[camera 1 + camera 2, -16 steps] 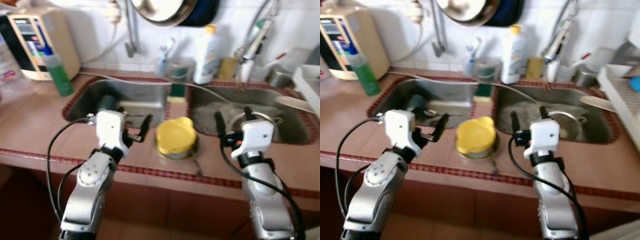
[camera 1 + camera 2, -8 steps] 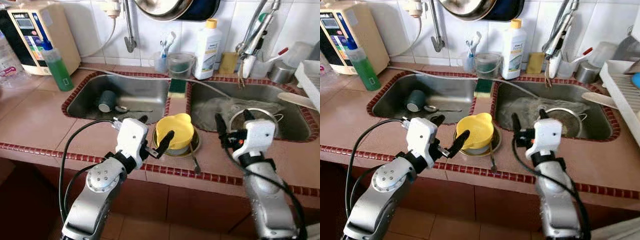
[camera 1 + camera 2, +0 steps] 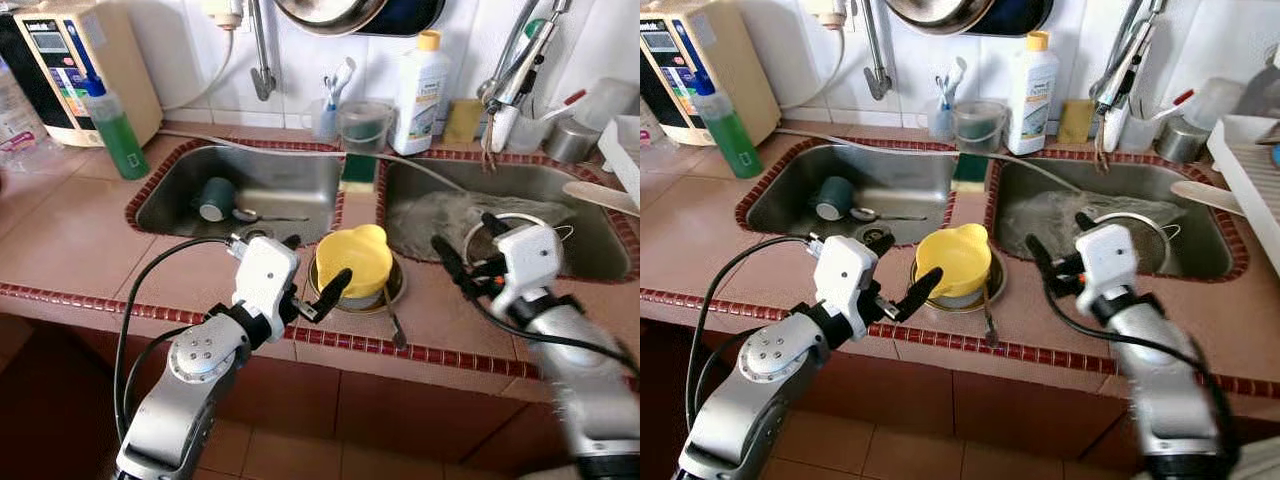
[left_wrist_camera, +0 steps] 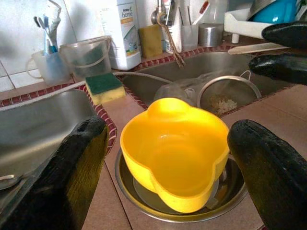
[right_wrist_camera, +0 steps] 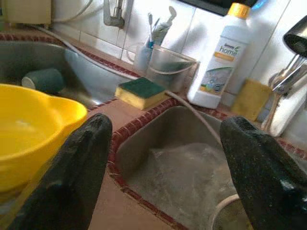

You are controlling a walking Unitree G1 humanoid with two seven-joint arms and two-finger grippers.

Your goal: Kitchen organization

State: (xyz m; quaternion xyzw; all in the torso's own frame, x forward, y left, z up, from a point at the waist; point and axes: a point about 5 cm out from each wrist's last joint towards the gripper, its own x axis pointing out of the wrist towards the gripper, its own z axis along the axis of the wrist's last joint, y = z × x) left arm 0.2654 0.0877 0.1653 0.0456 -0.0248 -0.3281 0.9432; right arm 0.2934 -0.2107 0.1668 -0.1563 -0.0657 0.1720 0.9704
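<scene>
Bowl (image 3: 354,261), yellow, sits in a metal dish (image 3: 390,297) on the counter between the two sinks. My left gripper (image 3: 311,275) spread wide around its near side (not touching). Right gripper (image 3: 466,250) wide too, over the right sink (image 3: 590,258) edge.

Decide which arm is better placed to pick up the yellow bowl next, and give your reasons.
Left, probably. The left gripper is open with its fingers either side of the yellow bowl. The right gripper, also open, hangs beside the bowl, towards the right sink.
</scene>
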